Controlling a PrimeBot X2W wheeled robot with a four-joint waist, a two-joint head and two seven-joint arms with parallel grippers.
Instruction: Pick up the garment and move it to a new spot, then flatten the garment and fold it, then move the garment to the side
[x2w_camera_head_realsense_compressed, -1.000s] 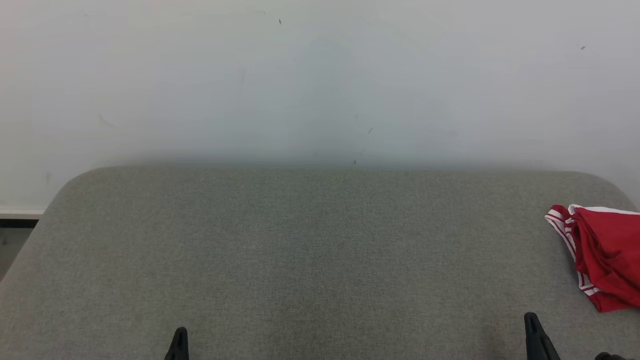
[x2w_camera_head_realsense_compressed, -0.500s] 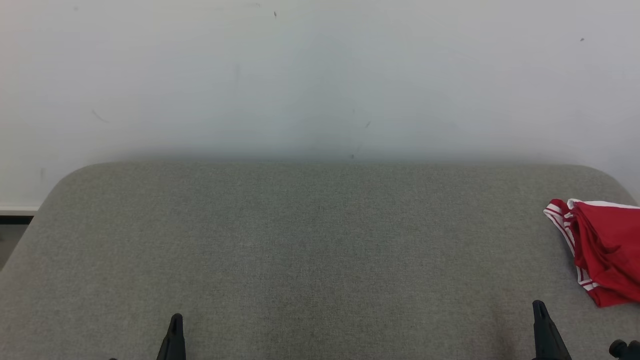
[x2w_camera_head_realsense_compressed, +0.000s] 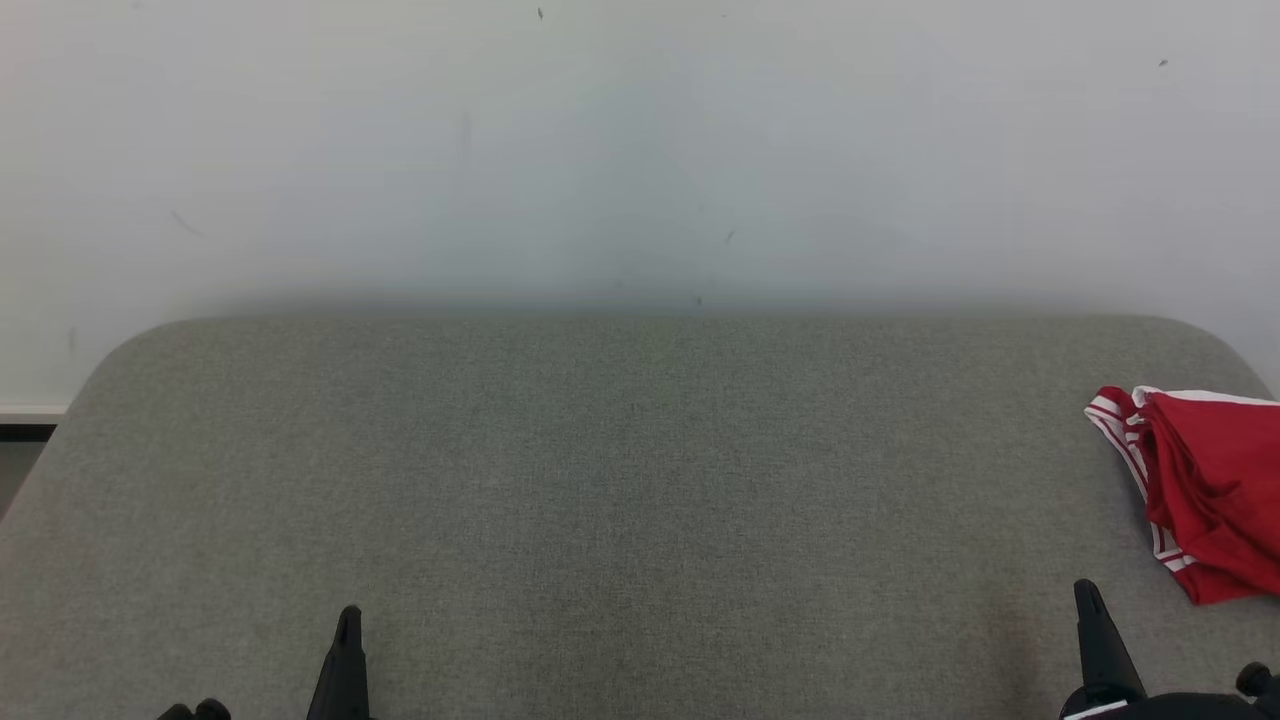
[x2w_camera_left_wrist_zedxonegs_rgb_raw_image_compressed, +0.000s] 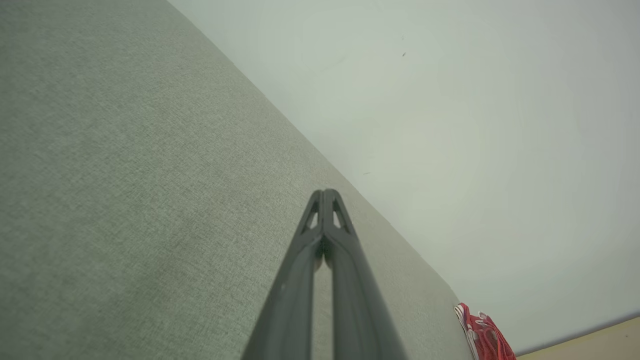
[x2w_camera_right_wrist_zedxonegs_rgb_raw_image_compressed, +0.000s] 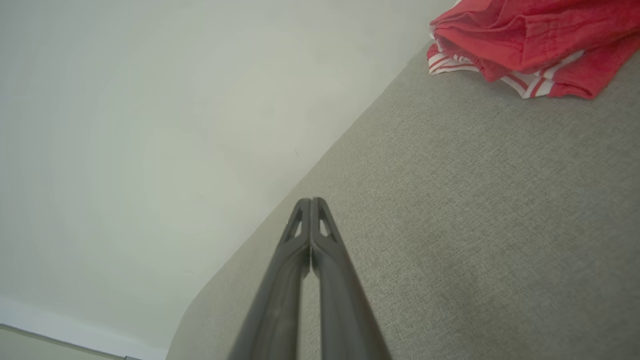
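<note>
Two closed, empty: left tool (x2w_camera_left_wrist_zedxonegs_rgb_raw_image_compressed: 325, 192), right tool (x2w_camera_right_wrist_zedxonegs_rgb_raw_image_compressed: 311, 201); red garment (x2w_camera_head_realsense_compressed: 1215, 490) seemingly bunched, cut off at frame edge.

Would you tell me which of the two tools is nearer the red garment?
The right tool: the garment lies just beyond it, toward the right edge, while the left tool sits far across the grey surface.

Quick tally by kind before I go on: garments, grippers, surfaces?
garments: 1, the red garment
grippers: 2, the left gripper and the right gripper, both shut
surfaces: 1, the grey cushion
total: 4
</note>
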